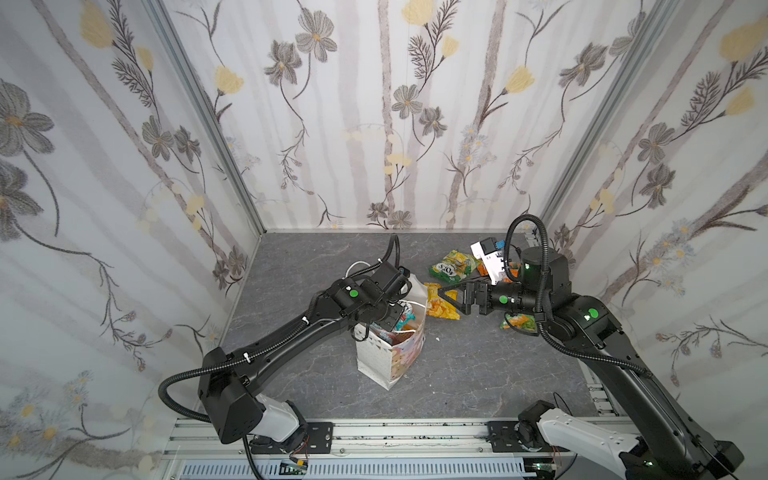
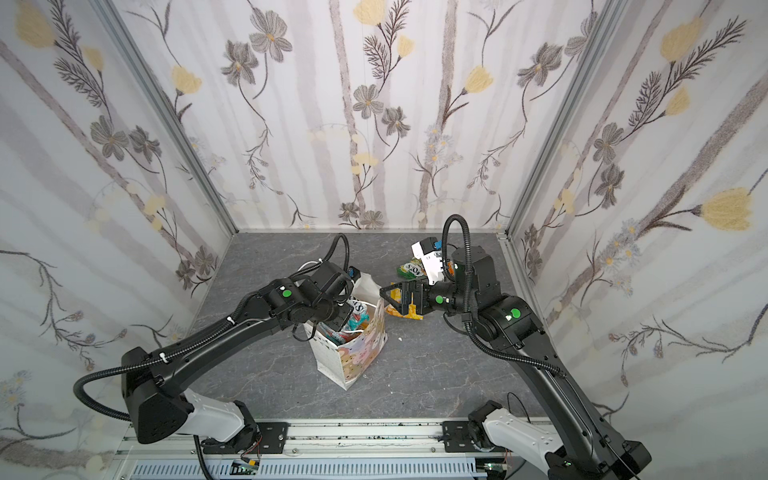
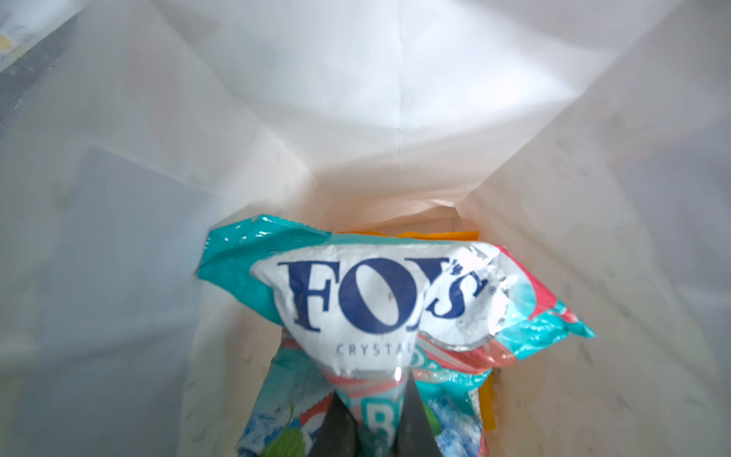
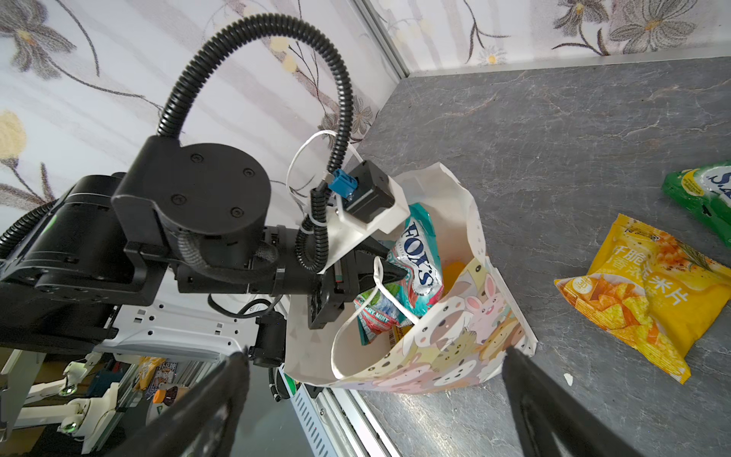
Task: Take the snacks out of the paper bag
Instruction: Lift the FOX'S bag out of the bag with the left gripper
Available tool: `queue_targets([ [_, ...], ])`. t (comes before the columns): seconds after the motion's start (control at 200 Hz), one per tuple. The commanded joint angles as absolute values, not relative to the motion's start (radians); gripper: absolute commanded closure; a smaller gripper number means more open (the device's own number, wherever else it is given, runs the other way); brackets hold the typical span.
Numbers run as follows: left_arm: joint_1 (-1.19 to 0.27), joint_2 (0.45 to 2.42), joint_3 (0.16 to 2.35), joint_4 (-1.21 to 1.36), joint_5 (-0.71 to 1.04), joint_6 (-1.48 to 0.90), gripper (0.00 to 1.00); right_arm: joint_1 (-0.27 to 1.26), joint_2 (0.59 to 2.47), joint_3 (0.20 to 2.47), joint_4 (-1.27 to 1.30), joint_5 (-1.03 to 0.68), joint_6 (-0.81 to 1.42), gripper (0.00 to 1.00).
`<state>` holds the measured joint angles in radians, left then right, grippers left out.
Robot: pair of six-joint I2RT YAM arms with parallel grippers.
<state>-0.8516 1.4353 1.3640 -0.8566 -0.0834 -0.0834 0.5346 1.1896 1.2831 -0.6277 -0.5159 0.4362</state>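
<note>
Left tool (image 3: 372,383) pinches the FOX'S packet (image 3: 375,300) inside the paper bag (image 3: 395,118); right tool (image 4: 374,354) gapes beside it, yellow packet (image 4: 648,292) near.

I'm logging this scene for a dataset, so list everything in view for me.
paper bag: one, white with cartoon animals, upright mid-table
white-teal FOX'S packet: one, in the bag's mouth
orange packet: one, deeper in the bag
yellow chip packet: one, on table right of bag
green FOX'S packet: one, table's far right
green-orange packet: one, under right arm
table: one, grey marbled
left gripper: black, shut on white-teal FOX'S packet
right gripper: black, open, beside bag
</note>
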Motion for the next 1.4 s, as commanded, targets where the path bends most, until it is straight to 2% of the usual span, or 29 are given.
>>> queue_targets([
  [0.0, -0.845, 1.407, 1.37, -0.805, -0.104, -0.107, 1.0, 0.535, 1.188, 1.288, -0.608, -0.501, 0.437, 0.01],
  [0.385, -0.826, 1.341, 1.362, -0.776, -0.119, -0.136, 1.0, 0.535, 1.185, 1.285, -0.602, -0.499, 0.437, 0.01],
  [1.044, -0.825, 1.229, 1.484, -0.688, -0.13, -0.123, 1.0, 0.535, 1.169, 1.317, -0.492, -0.429, 0.495, 0.01],
  [1.394, -0.825, 1.201, 1.519, -0.587, -0.153, -0.114, 1.0, 0.538, 1.219, 1.357, -0.371, -0.495, 0.537, 0.01],
])
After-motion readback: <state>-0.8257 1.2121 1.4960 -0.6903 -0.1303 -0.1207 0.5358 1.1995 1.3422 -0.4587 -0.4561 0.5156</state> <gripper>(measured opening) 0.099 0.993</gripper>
